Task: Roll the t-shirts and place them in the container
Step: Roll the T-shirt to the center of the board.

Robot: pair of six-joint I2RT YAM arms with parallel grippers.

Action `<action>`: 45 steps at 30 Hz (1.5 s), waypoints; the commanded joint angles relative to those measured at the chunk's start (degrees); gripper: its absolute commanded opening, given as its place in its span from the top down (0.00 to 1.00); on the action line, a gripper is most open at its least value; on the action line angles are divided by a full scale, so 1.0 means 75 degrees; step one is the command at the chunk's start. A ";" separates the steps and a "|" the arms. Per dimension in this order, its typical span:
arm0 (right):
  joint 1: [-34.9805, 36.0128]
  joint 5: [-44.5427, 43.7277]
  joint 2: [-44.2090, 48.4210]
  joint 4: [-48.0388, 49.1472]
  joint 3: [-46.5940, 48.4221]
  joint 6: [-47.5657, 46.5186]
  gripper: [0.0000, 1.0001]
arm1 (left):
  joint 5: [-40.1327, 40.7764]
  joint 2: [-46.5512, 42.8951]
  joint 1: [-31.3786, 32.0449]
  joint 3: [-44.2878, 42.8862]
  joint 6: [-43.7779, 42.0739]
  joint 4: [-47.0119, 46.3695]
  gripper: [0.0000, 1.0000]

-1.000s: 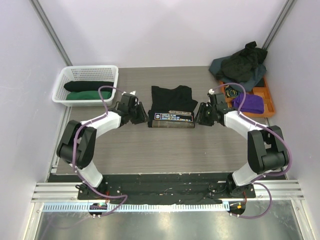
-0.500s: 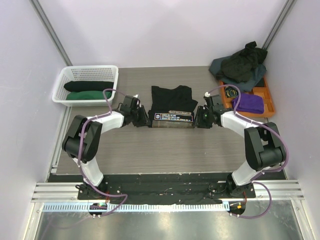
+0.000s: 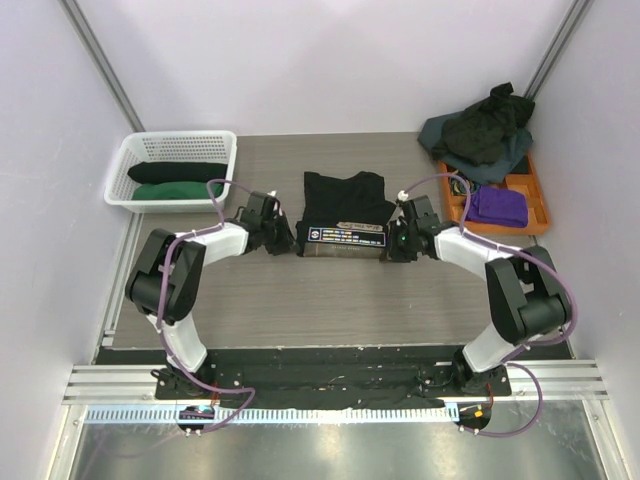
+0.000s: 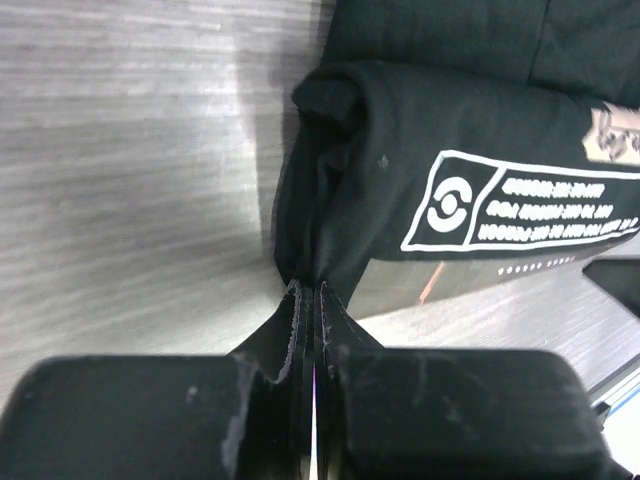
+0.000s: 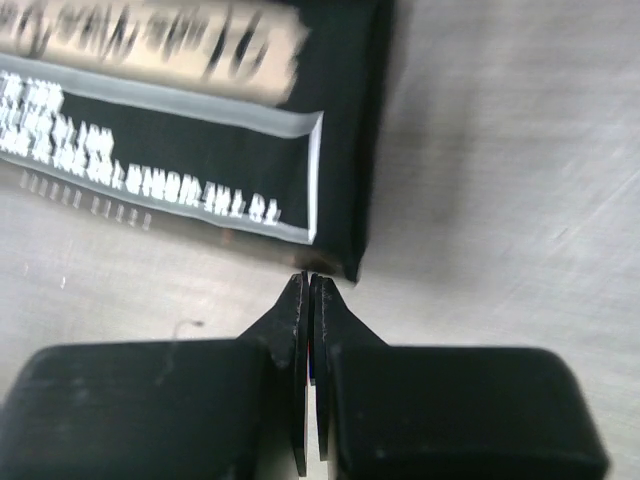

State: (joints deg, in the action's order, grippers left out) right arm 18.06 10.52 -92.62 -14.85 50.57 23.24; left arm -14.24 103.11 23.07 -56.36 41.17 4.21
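With the half-rolled black t-shirt (image 3: 343, 237) lying on the surface (image 3: 330, 300) right of the white basket (image 3: 170, 142), the left claw (image 4: 308, 290) pinched shut on its basket-side end and the right claw (image 5: 308, 280) shut at the far end, hold unclear, both should turn the roll evenly and tightly.

My left arm (image 3: 200, 247) and right arm (image 3: 470, 243) show white links, black joints, looping purple cables and scuffed matte-black jaws.
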 commanded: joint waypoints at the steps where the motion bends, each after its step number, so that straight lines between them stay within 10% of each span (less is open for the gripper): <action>1: 0.0497 -0.0009 0.0992 0.0012 -0.0507 0.0158 0.99 | 0.0094 -0.0634 -0.0029 0.0213 -0.0286 0.0341 1.00; 8: 0.1329 -0.0476 0.2703 -0.0433 -0.1561 0.0720 0.99 | 0.0094 -0.0904 -0.0204 0.0249 -0.0801 0.1091 1.00; 11: 0.1318 -0.1366 0.3313 -0.0855 -0.1575 0.0792 0.63 | -0.0070 -0.0788 -0.0357 0.0190 -0.0848 0.1115 1.00; 14: 0.1271 -0.1848 0.3233 -0.1020 -0.1224 0.0605 0.50 | -0.0141 -0.0717 -0.0357 0.0167 -0.0825 0.1056 1.00; 28: 0.0920 -0.0818 0.0104 -0.0212 0.0711 0.0217 0.57 | -0.0105 -0.0611 -0.0416 0.0061 -0.0895 0.1150 1.00; 45: 0.0463 -0.0114 0.0056 0.0234 0.0219 -0.0052 0.59 | -0.0222 -0.0365 -0.0498 -0.0091 -0.0989 0.1150 1.00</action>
State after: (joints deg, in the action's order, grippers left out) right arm 22.04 8.10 -94.96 -15.38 53.12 24.73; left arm -15.22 99.83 19.84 -55.20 35.24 12.40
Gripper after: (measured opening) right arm 0.403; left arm 0.011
